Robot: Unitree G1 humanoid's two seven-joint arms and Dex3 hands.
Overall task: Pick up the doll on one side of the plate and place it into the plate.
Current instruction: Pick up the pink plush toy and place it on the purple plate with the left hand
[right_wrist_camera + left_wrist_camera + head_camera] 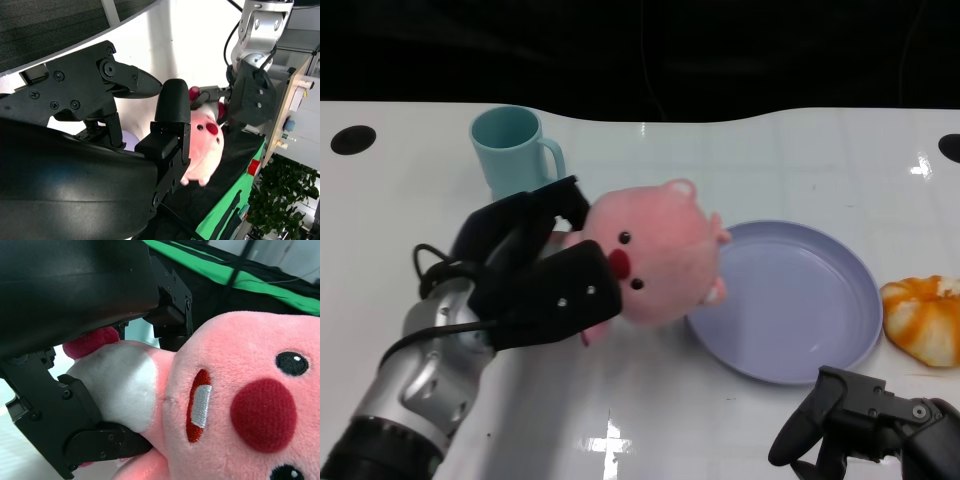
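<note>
The left hand [535,275] is clamped around the pink doll [655,255], its black fingers wrapped over the doll's body from both sides, so that the face with its red nose and dark eyes looks out past the fingers. In the left wrist view the fingers [80,440] press into the doll's white belly [120,385], and the open red mouth shows just beside them. The doll sits at the left edge of the purple plate [840,300], its far ear and paw overlapping the rim; whether it is touching the tabletop [650,400] or held just above it, I cannot tell.

Behind the left hand stands a teal mug [510,150], upright, its handle turned toward the plate. To the right of the plate, just beside its rim, lies an orange and white piece of fruit [925,318] (it looks like a peeled mandarin).

The right hand [865,420] is held up above the near right of the tabletop, close to the near rim of the plate, holding nothing, with its fingers curved and closed. From the right wrist view the doll [205,150] shows beyond the right hand's fingers [170,125], gripped by the other arm's hand [250,97].
</note>
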